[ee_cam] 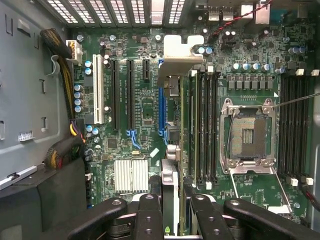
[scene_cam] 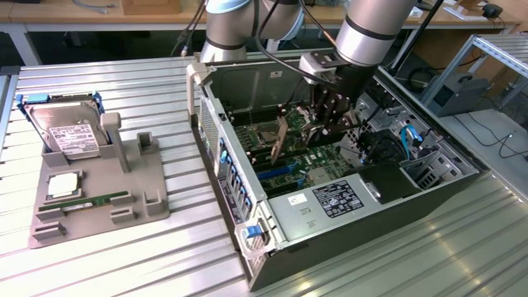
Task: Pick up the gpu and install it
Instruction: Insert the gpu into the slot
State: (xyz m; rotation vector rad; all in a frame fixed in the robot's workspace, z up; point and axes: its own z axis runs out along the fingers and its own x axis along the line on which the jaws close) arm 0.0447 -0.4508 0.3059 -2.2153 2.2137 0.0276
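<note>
The gpu (scene_cam: 281, 141) hangs on edge inside the open computer case (scene_cam: 247, 192), brownish board face showing, just above the motherboard (scene_cam: 318, 167). My gripper (scene_cam: 327, 119) is shut on its upper edge. In the wrist view the gpu (ee_cam: 176, 150) shows edge-on, its silver bracket (ee_cam: 181, 54) at the far end, and my gripper (ee_cam: 175, 212) has black fingers (ee_cam: 149, 215) on either side of it. The card stands close beside the blue slot (ee_cam: 162, 112); whether it touches the slot I cannot tell.
A grey fixture (scene_cam: 123, 204) at the exterior view's left carries a silver hard drive (scene_cam: 70, 131) and a green memory stick (scene_cam: 86, 203). On the motherboard are black slots (ee_cam: 122, 95), a white slot (ee_cam: 97, 90), a heatsink (ee_cam: 131, 176), memory slots (ee_cam: 202, 125) and the CPU socket (ee_cam: 247, 135).
</note>
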